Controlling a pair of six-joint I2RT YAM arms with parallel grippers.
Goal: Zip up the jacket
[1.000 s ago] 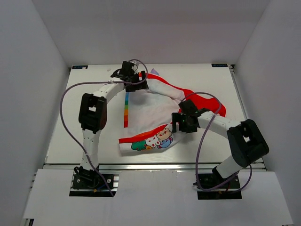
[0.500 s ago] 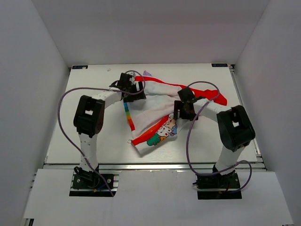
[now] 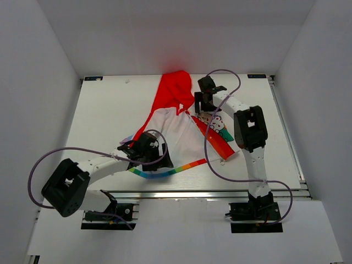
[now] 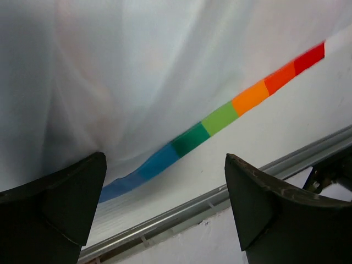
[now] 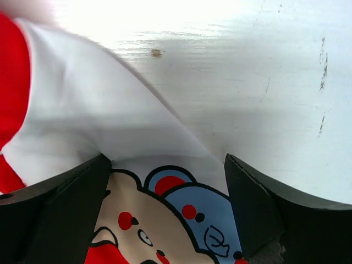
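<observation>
So, the left tool point(image 4: 165, 162) is spread wide over the rainbow stripe point(image 4: 220, 118) at the near hem, gripping nothing. The jacket point(image 3: 170, 129) lies open on the counter point(image 3: 104, 115), long axis running from that hem away to the hood point(image 3: 175, 91). The right tool point(image 5: 168, 159), also wide and empty, is over the cartoon print point(image 5: 159, 231) farther back. I'd guess the zip's bottom end is nearer the left one.

This looks like a robotics lab test cell: a white table point(image 3: 99, 121) is boxed in by plain white walls point(image 3: 38, 82) on the left, right and far sides. An aluminium rail point(image 3: 192, 193) lines the near edge, where two robot arms point(image 3: 250, 129) trailing purple cables point(image 3: 60, 149) are bolted.
</observation>
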